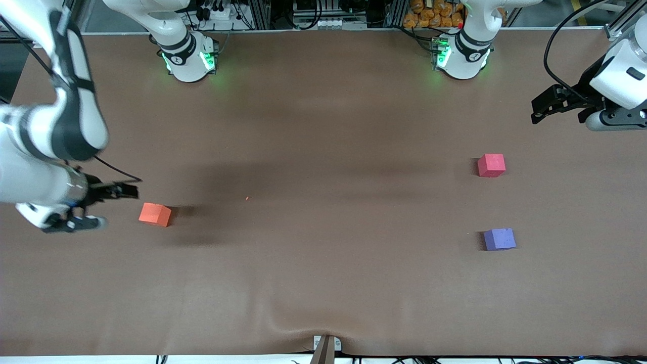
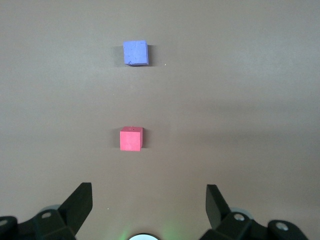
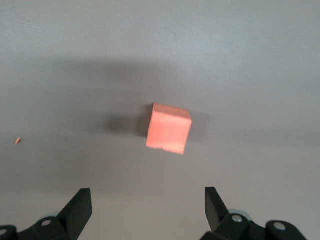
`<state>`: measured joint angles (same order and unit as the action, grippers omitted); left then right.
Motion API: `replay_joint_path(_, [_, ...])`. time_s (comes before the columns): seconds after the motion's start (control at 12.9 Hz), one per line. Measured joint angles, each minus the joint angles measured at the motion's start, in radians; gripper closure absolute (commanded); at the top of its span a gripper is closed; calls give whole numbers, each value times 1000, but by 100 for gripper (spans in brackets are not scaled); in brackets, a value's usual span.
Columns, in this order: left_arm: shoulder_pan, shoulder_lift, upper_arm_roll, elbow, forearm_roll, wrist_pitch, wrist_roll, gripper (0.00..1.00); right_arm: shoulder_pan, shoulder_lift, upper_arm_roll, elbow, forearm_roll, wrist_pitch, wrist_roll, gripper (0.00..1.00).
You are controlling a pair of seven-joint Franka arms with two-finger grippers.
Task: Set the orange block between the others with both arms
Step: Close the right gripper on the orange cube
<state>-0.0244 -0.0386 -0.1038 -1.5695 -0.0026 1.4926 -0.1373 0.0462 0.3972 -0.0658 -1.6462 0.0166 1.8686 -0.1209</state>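
Orange block on desk, right arm's end | right pincer wide, empty, well above the desk | left pincer wide, empty, near pinkish-red cube; purple-blue cube nearer the camera.

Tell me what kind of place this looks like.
Most likely a robotics lab or test bench: two white arms on green-lit bases, a brown-covered table holding only three small foam cubes, such as the orange block, and cables and metal framing along its edge.
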Motion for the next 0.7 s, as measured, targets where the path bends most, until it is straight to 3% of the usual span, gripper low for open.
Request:
replay_joint_path(0.31, [3,2,0,0,0,0,0,0,6,120,-3,-8,0,173,-9,0])
replay_joint_path(0.7, [4,2,0,3,0,0,0,0,-39,194,-11,-22,0,242,-10,0])
